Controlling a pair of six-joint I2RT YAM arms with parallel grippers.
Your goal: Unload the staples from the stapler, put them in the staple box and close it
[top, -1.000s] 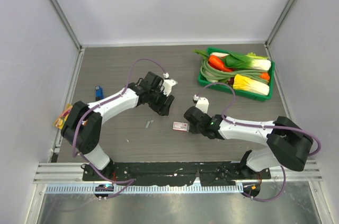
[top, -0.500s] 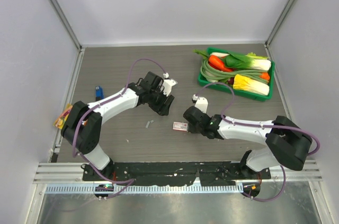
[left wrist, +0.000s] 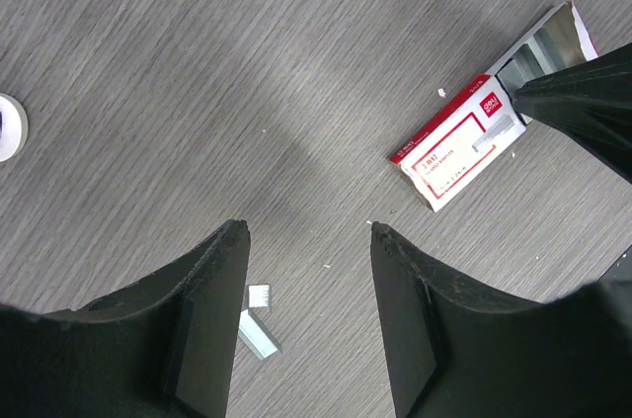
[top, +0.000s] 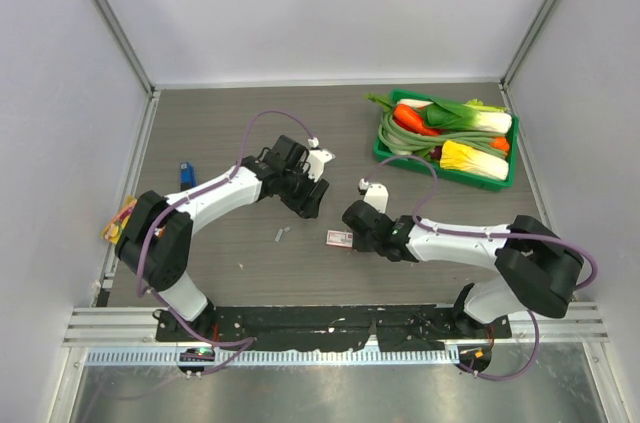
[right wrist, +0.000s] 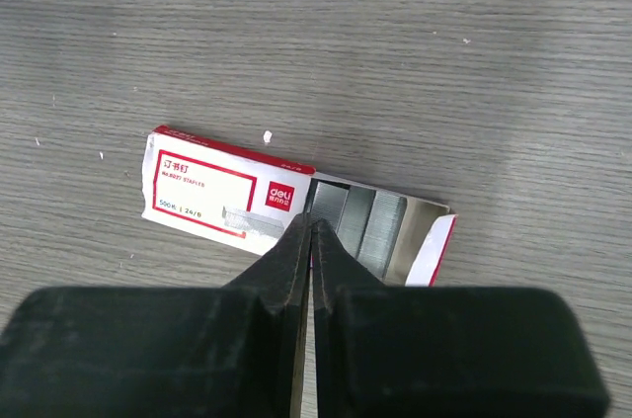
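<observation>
The blue stapler (top: 186, 174) lies at the table's left, far from both grippers. The loose staples (top: 280, 235) lie on the table mid-front; in the left wrist view the staples (left wrist: 259, 329) sit just beside the left finger. My left gripper (top: 309, 200) (left wrist: 308, 232) is open and empty, hovering above the table. My right gripper (top: 352, 234) (right wrist: 312, 223) is shut, its tips touching the open end of the white-and-red box (right wrist: 212, 191) (left wrist: 459, 141) (top: 340, 238), which holds rows of staples (right wrist: 373, 223).
A green tray (top: 384, 151) of vegetables stands at the back right. An orange snack packet (top: 119, 220) lies at the left edge. Walls enclose the table on three sides.
My right gripper has crept a little to the left, up to the box. The left arm has not moved.
</observation>
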